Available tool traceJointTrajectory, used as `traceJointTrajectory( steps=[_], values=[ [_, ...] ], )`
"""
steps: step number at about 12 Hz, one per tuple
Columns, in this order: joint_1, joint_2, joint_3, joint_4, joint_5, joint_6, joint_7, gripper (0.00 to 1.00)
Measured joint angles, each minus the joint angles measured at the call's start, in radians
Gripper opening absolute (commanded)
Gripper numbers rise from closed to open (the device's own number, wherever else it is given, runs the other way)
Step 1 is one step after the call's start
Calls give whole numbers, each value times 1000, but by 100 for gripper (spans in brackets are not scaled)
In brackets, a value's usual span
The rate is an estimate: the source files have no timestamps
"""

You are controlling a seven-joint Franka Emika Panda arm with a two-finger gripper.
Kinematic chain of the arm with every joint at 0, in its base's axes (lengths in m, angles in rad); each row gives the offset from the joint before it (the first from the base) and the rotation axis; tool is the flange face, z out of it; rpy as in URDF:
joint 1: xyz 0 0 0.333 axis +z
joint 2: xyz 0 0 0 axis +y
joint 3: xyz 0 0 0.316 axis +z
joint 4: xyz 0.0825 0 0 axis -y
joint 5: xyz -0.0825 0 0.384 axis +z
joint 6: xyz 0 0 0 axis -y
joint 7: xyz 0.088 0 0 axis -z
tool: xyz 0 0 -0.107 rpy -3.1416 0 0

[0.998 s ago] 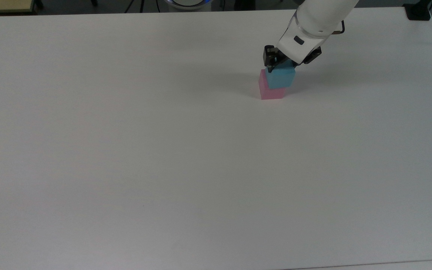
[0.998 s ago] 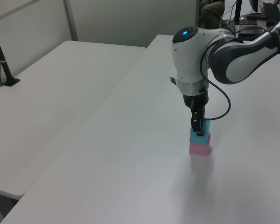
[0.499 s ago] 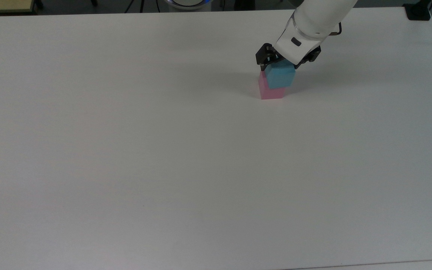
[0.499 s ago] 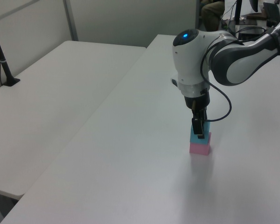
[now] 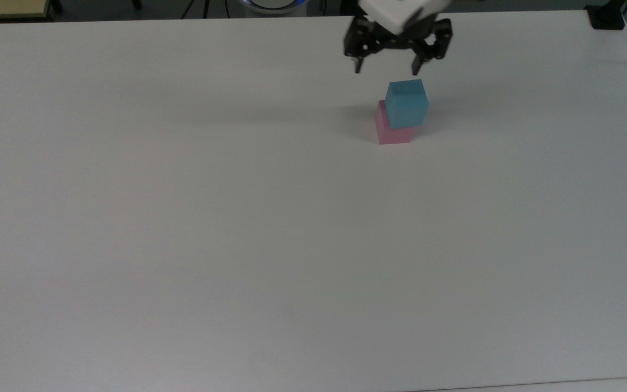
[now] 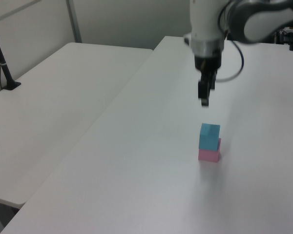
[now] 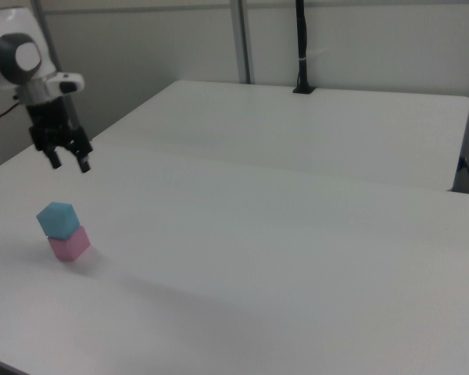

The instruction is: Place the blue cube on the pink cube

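Note:
The light blue cube [image 5: 407,103] [image 6: 209,136] [image 7: 58,219] rests on top of the pink cube [image 5: 392,133] [image 6: 209,155] [image 7: 69,244], shifted a little toward the top view's right so that a strip of pink shows at its left. My gripper [image 5: 386,69] [image 6: 203,99] [image 7: 70,165] hangs in the air above and behind the stack, open, with nothing between its black fingers and well apart from the blue cube.
The stack stands on a wide white table [image 5: 237,218]. A second white table [image 6: 53,102] adjoins it at the left view's left. A black post [image 7: 301,47] rises at the far edge in the right view.
The gripper let go of the blue cube, opened and rose away from the stack. The blue cube stays on the pink cube.

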Motion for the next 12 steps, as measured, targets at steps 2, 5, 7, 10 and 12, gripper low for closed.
traceJointTrajectory(
  steps=[2, 5, 7, 10, 12],
  values=[
    [-110, -33, -1, 40, 0, -24, -89, 100],
    [-270, -68, -6, 63, 0, -61, -249, 100],
    [-331, -78, -9, 64, 1, -71, -337, 100],
    [-337, -78, -27, 64, 1, -71, -352, 100],
    [-336, -78, -51, 67, 1, -71, -352, 100]
  ],
)
